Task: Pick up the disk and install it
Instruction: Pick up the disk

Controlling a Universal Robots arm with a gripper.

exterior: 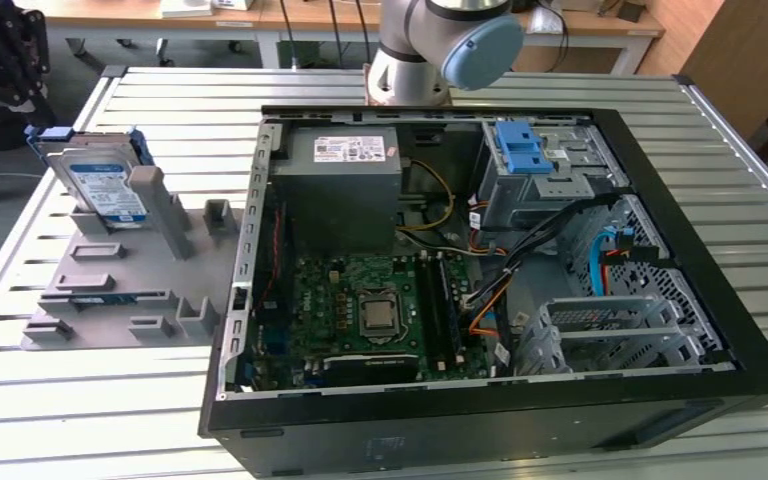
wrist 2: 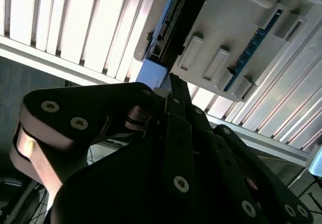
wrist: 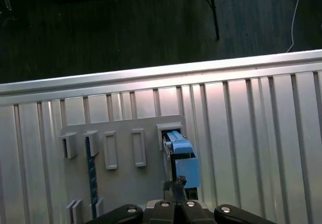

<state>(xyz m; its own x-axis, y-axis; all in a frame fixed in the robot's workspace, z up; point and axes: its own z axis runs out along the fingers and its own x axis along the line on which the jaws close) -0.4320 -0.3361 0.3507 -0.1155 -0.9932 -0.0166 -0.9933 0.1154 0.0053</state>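
Pincer clenched, empty, tips right by disk. Disk upright in end slot of grey fixture near tabletop edge, so carrier rim exposed for grab.

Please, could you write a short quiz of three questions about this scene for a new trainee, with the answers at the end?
1. True or false: the disk lies flat inside the computer case.
2. Choose one. The disk stands on edge in: A) the grey fixture block; B) the drive cage; C) the motherboard.
3. Fill the gap: in the first wrist view, the gripper is nearest to the ____.

Key: 1 false; 2 A; 3 disk.
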